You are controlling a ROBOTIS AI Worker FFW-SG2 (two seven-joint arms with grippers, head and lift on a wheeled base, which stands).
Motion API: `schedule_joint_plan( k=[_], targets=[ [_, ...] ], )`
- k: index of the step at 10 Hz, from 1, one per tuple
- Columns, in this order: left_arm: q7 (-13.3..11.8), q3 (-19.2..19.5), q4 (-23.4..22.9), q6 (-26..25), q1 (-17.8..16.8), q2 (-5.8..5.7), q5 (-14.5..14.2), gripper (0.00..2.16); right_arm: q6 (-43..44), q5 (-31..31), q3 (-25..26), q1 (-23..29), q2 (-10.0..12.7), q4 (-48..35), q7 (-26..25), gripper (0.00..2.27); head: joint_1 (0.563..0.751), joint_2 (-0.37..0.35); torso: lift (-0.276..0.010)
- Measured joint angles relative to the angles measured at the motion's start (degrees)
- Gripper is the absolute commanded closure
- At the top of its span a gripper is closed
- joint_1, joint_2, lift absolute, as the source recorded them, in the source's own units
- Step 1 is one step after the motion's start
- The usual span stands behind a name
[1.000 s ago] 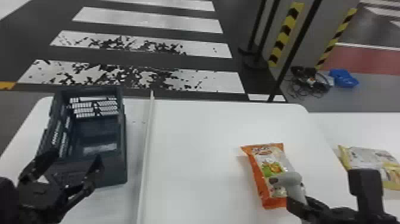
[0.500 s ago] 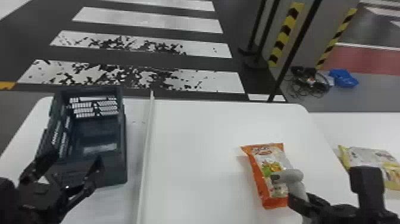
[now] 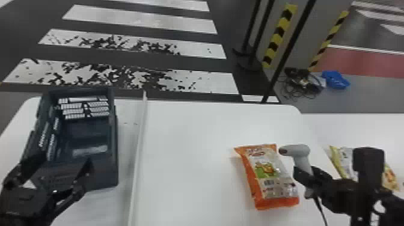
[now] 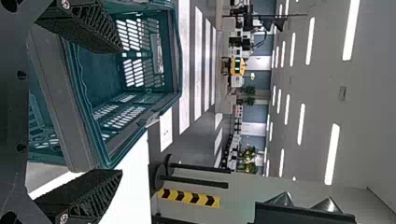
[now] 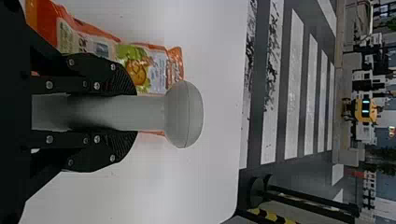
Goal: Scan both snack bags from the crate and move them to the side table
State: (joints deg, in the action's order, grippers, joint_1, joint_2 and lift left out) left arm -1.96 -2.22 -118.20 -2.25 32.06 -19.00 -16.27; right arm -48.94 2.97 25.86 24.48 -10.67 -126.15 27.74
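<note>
In the head view my left gripper (image 3: pixel 60 174) stands open at the near end of the dark crate (image 3: pixel 115 168), which holds no bag. Its fingers also stand wide apart in the left wrist view, the gripper (image 4: pixel 116 112) facing the crate (image 4: pixel 70 107). My right gripper (image 3: pixel 311 180) is shut on the grey scanner (image 3: pixel 300 153), just right of the orange snack bag (image 3: pixel 264 171) lying on the table. In the right wrist view the gripper (image 5: pixel 133 113) clamps the handle of the scanner (image 5: pixel 184 114), with the orange bag (image 5: pixel 144 65) behind. A yellow snack bag (image 3: pixel 342 159) lies farther right, partly hidden by the right arm.
A white strip (image 3: pixel 138 156) runs lengthwise over the white table (image 3: pixel 192 150) between crate and orange bag. The side table (image 3: pixel 360 129) adjoins at the right. Beyond stand dark poles, with cables (image 3: pixel 302 82) and a blue item (image 3: pixel 335 79) on the floor.
The right gripper and scanner have shifted slightly to the right, off the orange bag's printed front. The left arm, crate and both bags look unmoved.
</note>
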Motion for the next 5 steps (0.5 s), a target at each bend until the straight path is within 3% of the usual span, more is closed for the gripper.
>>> schedule_joint_plan(
  k=[3, 5],
  targets=[
    [0.11, 0.47, -0.73, -0.18, 1.07, 0.17, 0.66, 0.08, 5.88, 1.19, 2.38, -6.99, -4.97, 13.60, -0.92, 2.24, 0.695, -0.312, -0.099],
    [0.11, 0.50, -0.79, -0.18, 1.25, 0.46, 0.92, 0.08, 9.15, 1.41, 2.42, -9.71, -6.93, 20.07, -1.11, 2.24, 0.695, -0.341, -0.099]
  ],
)
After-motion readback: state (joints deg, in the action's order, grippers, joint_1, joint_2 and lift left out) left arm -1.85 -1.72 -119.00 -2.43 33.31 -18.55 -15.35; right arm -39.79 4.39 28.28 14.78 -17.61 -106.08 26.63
